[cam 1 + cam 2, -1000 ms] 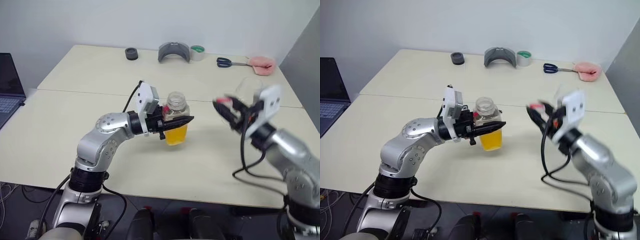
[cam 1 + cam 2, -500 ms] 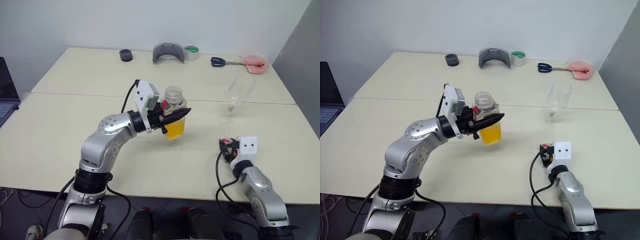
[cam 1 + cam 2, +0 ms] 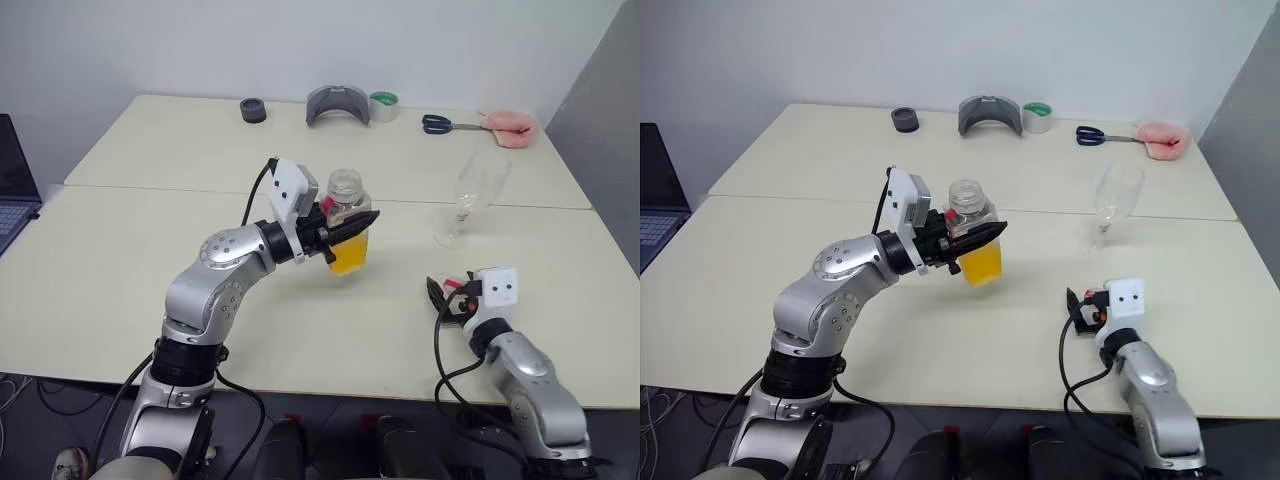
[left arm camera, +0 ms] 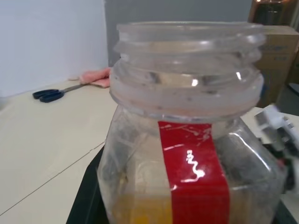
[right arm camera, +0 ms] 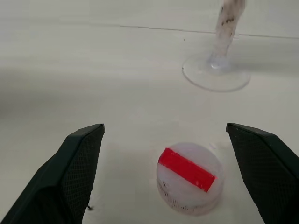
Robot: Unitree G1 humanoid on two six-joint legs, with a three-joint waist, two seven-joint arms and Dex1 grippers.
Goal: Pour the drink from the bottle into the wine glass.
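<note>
Bottle (image 3: 347,222) first: you have it lifted off the desk (image 3: 120,260) in the left gripper (image 3: 352,224), whose black fingers are clamped around its body. It is clear plastic with a wide threaded neck, uncapped, with a red stripe running down its side. The drink (image 3: 348,256), a translucent orange-yellow, fills its lower part. The bottle sits roughly upright, above the middle of the desk.

The cap (image 5: 189,177), white with a red bar across the top, lies on the desk between the spread fingers (image 5: 70,175) of your right gripper (image 3: 447,293), which holds nothing; no finger touches it.

Just beyond the cap stands the wine glass (image 3: 468,195), clear and stemmed, empty, its round foot on the desk, well to the right of the bottle.

Scissors (image 3: 442,124), a tape roll (image 3: 383,105) and a pink cloth (image 3: 508,125) lie along the far edge.
</note>
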